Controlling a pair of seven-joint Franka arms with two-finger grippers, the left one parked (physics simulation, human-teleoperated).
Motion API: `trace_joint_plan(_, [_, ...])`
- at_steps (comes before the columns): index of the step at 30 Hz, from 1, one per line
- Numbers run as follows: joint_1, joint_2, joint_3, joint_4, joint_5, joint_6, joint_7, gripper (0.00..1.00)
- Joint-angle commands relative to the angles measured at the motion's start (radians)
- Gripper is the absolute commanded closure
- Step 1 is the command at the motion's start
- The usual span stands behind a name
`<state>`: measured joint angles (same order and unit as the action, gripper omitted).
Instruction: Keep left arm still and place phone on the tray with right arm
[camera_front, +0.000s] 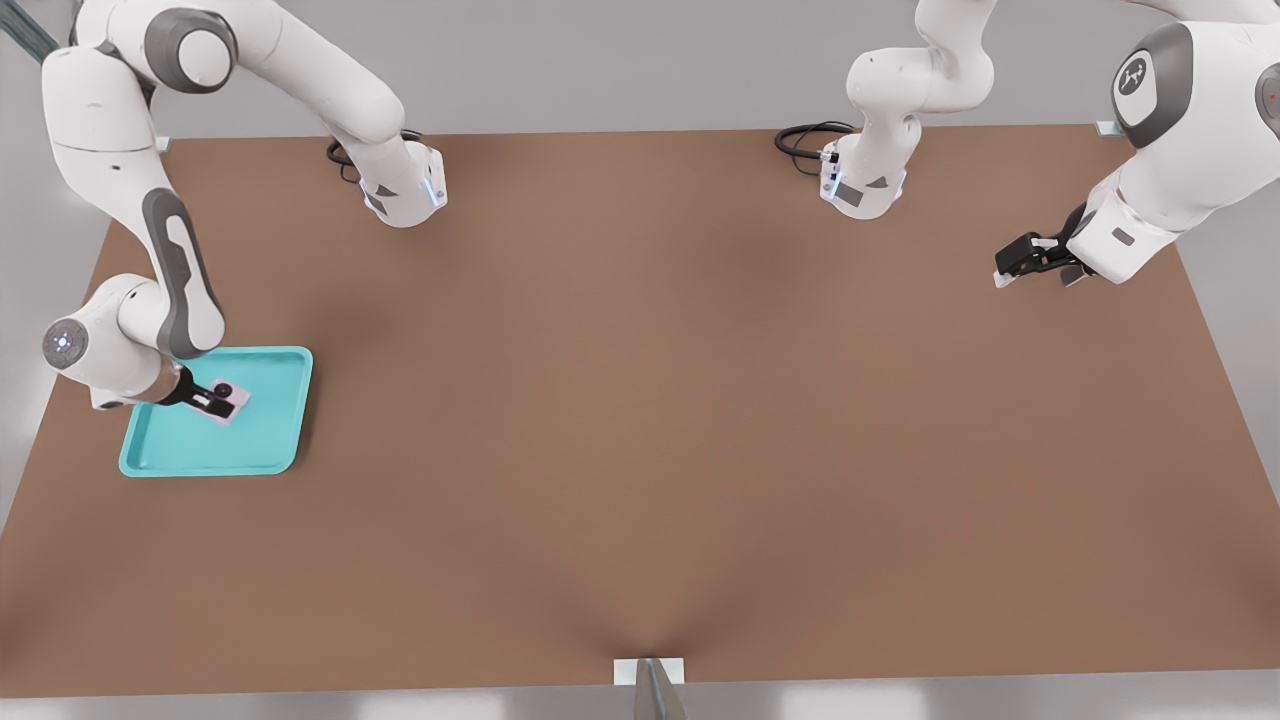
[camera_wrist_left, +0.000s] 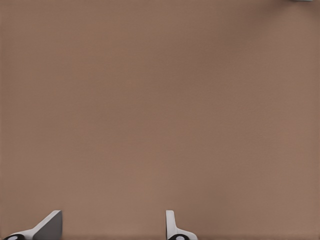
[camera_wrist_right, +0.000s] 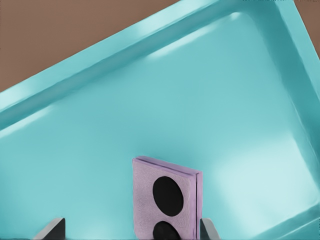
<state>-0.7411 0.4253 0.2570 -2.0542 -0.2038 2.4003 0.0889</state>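
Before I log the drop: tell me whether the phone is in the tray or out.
In. The phone lies over the tray floor, inside its rim, with the pincer open around it.

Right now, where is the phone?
The phone is over the tray at the front view's left, near the tray's middle, with the right arm's gripper at it.

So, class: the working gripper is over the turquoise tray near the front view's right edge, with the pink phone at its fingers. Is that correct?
Not quite. The tray sits near the front view's left edge, not the right. The rest holds: the gripper is over it, with the pink phone at its fingers. The front view shows this.
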Motion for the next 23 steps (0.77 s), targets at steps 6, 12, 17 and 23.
trace_joint_plan(6, [0.029, -0.126, 0.419, 0.548, 0.006, -0.675, -0.313, 0.0])
trace_joint_plan(12, [0.793, -0.318, -0.283, 0.692, 0.184, -0.921, -0.106, 0.0])
trace_joint_plan(17, [0.795, -0.217, -0.269, 0.804, 0.184, -1.003, -0.106, 0.0])
trace_joint_plan(23, [0.87, -0.321, -0.343, 0.701, 0.184, -0.957, -0.109, 0.0])
